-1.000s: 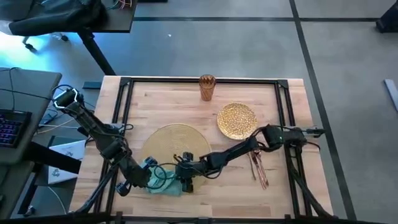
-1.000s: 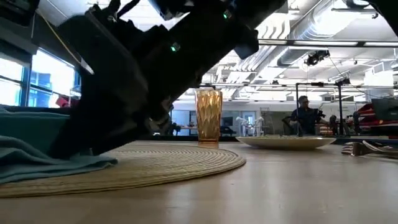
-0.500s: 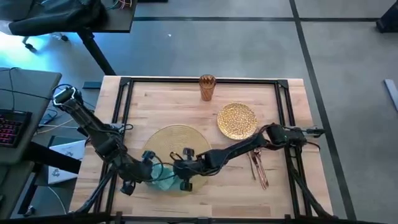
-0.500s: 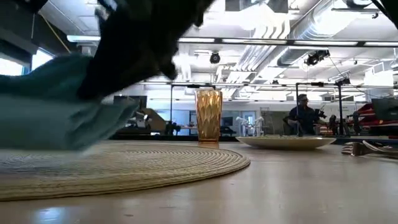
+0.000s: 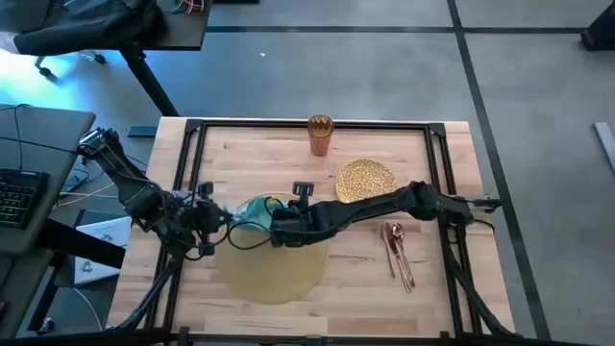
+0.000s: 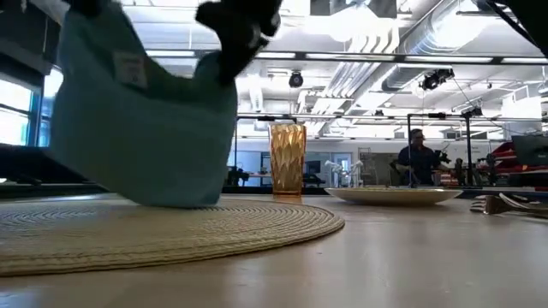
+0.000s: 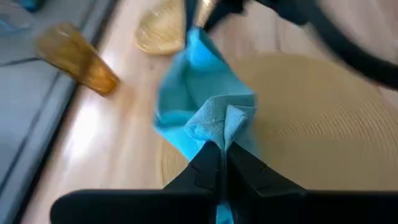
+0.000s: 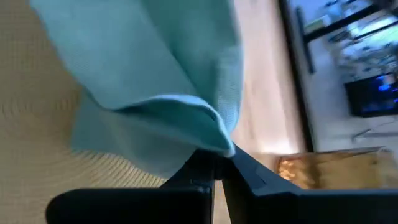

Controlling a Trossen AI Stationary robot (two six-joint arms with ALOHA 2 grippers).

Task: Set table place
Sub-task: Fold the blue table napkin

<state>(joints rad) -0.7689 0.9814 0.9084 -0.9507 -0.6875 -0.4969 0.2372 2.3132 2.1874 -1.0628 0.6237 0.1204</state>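
Both arms reach low toward frame centre in the high view, the left pincer (image 5: 223, 220) and right pincer (image 5: 272, 227) each pinching an edge of the teal napkin (image 5: 252, 212), which hangs between them over the upper part of the placemat (image 5: 272, 261). The low view alone shows the napkin (image 6: 141, 120) lifted and draping almost to the mat. Each wrist view shows its fingers (image 7: 208, 168) pressed together on a cloth fold; in the low view, plate (image 5: 365, 181), cup (image 5: 320, 135) and cutlery (image 5: 397, 255) lie on the surface (image 5: 259, 154) to the right of the napkin.

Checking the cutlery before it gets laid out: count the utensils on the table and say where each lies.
At least 2: a copper spoon and another utensil lie bunched together near the table's right rail, below the gold plate. Overlap may hide a third.
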